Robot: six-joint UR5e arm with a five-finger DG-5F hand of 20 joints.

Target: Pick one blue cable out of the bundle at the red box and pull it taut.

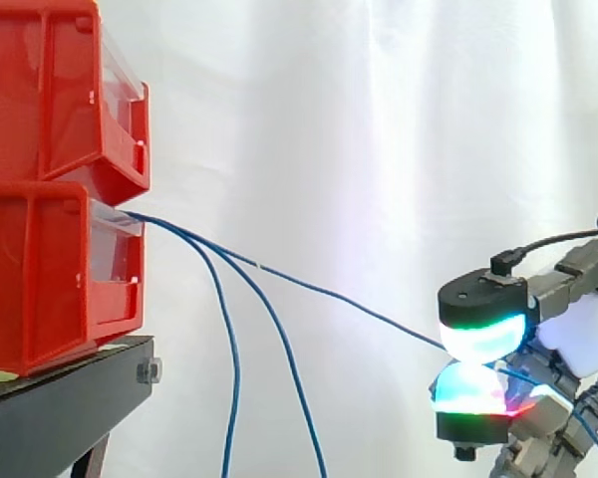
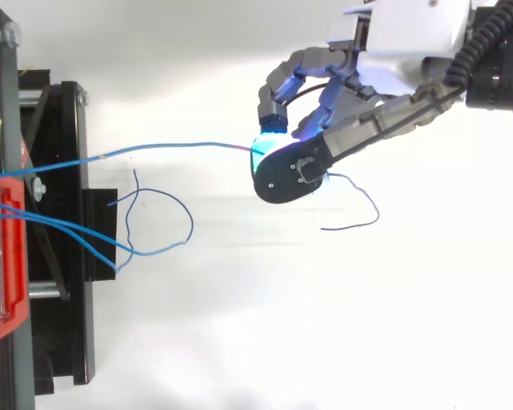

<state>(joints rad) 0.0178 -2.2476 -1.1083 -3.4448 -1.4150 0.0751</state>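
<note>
Hand (image 1: 483, 304), lower right: pads (image 1: 481, 337) pinched on one blue cable (image 1: 329, 292), which climbs up-left, nearly straight, to the red box (image 1: 40, 269).
Top view: hand (image 2: 350, 145) upper right; blue cable (image 2: 179, 145) runs left to red box (image 2: 0, 256). Tightening likely means pulling rightward.

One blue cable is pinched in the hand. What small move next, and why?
Probably draw the hand a little farther from the red box, pinch kept. The held cable runs nearly straight but bows slightly, while two other cables hang slack, so a short pull should make it taut.
</note>
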